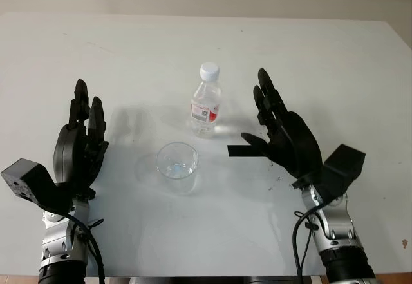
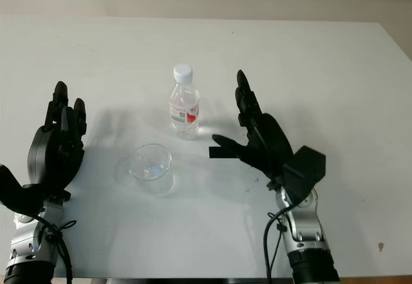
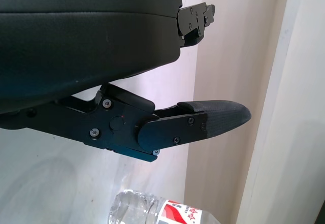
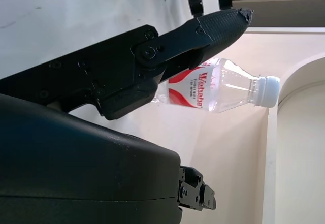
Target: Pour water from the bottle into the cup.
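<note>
Two black robot hands raised over a white desk (image 1: 335, 71), bottle and cup between them. At left, the left hand (image 1: 80, 145), released and holding nothing, above the desk's near-left part, well apart from the cup. Near the middle, a clear cup (image 1: 177, 167), upright on the desk, a little water at its bottom. Just behind it, slightly to the right, a clear plastic bottle (image 1: 206, 102), upright, white cap on, red-and-white label around its middle. At right, the right hand (image 1: 283, 136), released and empty, palm toward the bottle, near it but not touching, thumb pointing toward the bottle.
</note>
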`<action>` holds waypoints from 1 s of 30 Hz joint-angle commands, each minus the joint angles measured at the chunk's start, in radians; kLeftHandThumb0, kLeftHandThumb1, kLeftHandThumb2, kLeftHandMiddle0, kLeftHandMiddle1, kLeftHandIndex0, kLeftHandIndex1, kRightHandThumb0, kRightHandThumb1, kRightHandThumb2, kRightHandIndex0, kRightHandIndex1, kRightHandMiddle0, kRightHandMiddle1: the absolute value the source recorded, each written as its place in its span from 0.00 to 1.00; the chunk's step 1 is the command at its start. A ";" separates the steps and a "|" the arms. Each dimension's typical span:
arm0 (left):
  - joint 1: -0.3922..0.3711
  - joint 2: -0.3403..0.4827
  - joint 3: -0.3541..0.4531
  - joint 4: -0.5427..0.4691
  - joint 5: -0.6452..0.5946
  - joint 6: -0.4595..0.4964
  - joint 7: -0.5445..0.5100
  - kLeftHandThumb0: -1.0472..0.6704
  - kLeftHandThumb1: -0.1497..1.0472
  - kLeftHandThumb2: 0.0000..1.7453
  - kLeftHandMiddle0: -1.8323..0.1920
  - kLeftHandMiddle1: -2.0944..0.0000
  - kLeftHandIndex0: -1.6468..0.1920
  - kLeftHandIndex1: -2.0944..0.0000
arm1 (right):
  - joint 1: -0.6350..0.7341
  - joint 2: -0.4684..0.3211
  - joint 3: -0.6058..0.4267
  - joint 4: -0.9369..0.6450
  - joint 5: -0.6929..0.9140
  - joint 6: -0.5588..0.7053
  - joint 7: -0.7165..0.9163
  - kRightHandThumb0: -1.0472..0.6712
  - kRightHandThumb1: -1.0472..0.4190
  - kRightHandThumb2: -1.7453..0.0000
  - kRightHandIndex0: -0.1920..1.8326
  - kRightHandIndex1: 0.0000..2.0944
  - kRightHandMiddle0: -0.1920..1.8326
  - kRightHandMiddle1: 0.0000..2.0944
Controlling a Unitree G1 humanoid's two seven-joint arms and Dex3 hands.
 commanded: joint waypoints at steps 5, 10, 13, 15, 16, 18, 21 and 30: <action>-0.005 0.028 0.001 -0.042 0.010 0.017 0.005 0.18 1.00 0.32 1.00 0.98 1.00 1.00 | -0.036 0.003 0.002 0.051 -0.024 -0.021 -0.001 0.07 0.04 0.97 0.00 0.00 0.00 0.00; -0.014 0.042 0.001 -0.036 0.009 0.026 0.002 0.19 1.00 0.32 1.00 0.98 1.00 1.00 | -0.069 0.003 0.004 0.091 -0.047 -0.030 -0.001 0.07 0.05 0.97 0.00 0.00 0.00 0.00; -0.021 0.043 0.001 -0.028 0.008 0.025 0.003 0.18 1.00 0.32 1.00 0.98 1.00 1.00 | -0.107 0.006 0.006 0.124 -0.049 -0.036 0.007 0.08 0.06 0.97 0.00 0.00 0.00 0.00; -0.024 0.043 0.001 -0.030 0.009 0.025 0.005 0.18 1.00 0.32 1.00 0.99 1.00 1.00 | -0.145 0.010 0.011 0.151 -0.053 -0.030 0.010 0.08 0.06 0.97 0.00 0.00 0.00 0.00; -0.026 0.043 0.001 -0.030 0.008 0.025 0.005 0.18 1.00 0.32 1.00 0.99 1.00 1.00 | -0.170 0.012 0.015 0.171 -0.059 -0.029 0.012 0.08 0.07 0.97 0.00 0.00 0.00 0.00; -0.032 0.043 0.003 -0.026 0.002 0.027 0.000 0.18 1.00 0.32 1.00 1.00 1.00 1.00 | -0.220 0.021 0.023 0.220 -0.065 -0.034 0.021 0.08 0.07 0.97 0.00 0.00 0.00 0.00; -0.040 0.044 0.006 -0.014 -0.003 0.023 -0.006 0.19 1.00 0.31 1.00 1.00 1.00 1.00 | -0.281 0.037 0.031 0.292 -0.078 -0.043 0.021 0.07 0.08 0.97 0.00 0.00 0.00 0.00; -0.044 0.043 0.003 -0.012 0.003 0.024 -0.004 0.19 1.00 0.32 1.00 1.00 1.00 1.00 | -0.435 0.072 0.064 0.504 -0.140 -0.108 0.031 0.04 0.08 0.97 0.00 0.00 0.00 0.00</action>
